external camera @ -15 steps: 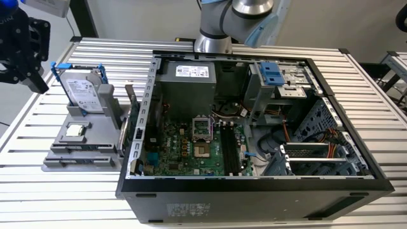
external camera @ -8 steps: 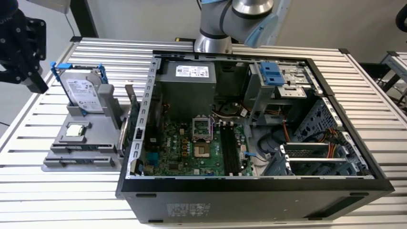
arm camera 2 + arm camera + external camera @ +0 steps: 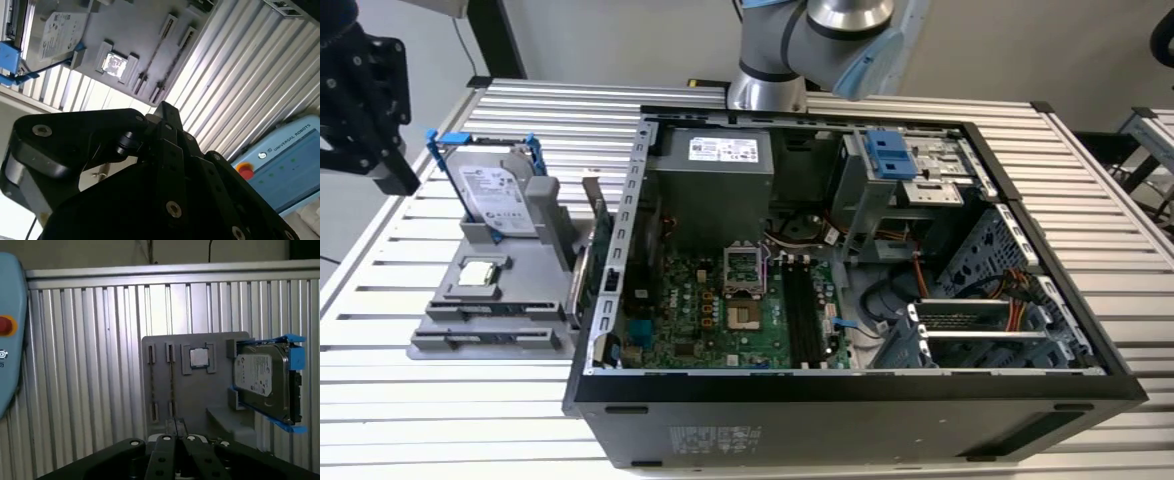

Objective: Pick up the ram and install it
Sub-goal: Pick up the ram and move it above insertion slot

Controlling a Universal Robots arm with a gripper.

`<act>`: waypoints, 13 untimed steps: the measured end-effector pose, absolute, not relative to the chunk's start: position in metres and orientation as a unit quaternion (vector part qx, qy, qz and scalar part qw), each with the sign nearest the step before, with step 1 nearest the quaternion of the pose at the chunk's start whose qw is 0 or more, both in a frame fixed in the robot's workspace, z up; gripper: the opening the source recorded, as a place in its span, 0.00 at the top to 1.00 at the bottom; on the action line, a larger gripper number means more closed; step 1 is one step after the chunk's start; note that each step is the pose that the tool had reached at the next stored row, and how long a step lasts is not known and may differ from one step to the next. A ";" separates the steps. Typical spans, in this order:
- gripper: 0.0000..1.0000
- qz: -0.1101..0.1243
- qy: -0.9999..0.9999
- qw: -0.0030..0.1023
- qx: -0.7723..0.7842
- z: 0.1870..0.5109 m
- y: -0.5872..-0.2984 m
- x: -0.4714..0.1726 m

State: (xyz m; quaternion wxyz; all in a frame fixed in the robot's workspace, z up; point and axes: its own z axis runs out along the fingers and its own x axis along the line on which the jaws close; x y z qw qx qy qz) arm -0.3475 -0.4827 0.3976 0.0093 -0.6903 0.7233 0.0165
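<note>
— What sort of place is this?
— A robotics lab, or a test workshop. An opened computer case (image 3: 854, 300) lies on a ribbed aluminium table (image 3: 440, 420) with its motherboard (image 3: 720, 300) bare.
— And around the case?
— A robot arm (image 3: 814, 50) stands at its far side. Just beside it, on the exterior view's left, a grey fixture tray (image 3: 520, 335) holds a hard drive (image 3: 500, 195) (blue-framed). The second wrist view shows a teach pendant (image 3: 280, 165) with a red button (image 3: 244, 171).
</note>
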 end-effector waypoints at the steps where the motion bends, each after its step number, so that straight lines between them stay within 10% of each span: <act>1: 1.00 0.017 0.717 0.009 -0.697 0.398 -0.483 -0.347; 13: 1.00 0.018 0.680 0.009 -0.733 0.398 -0.482 -0.347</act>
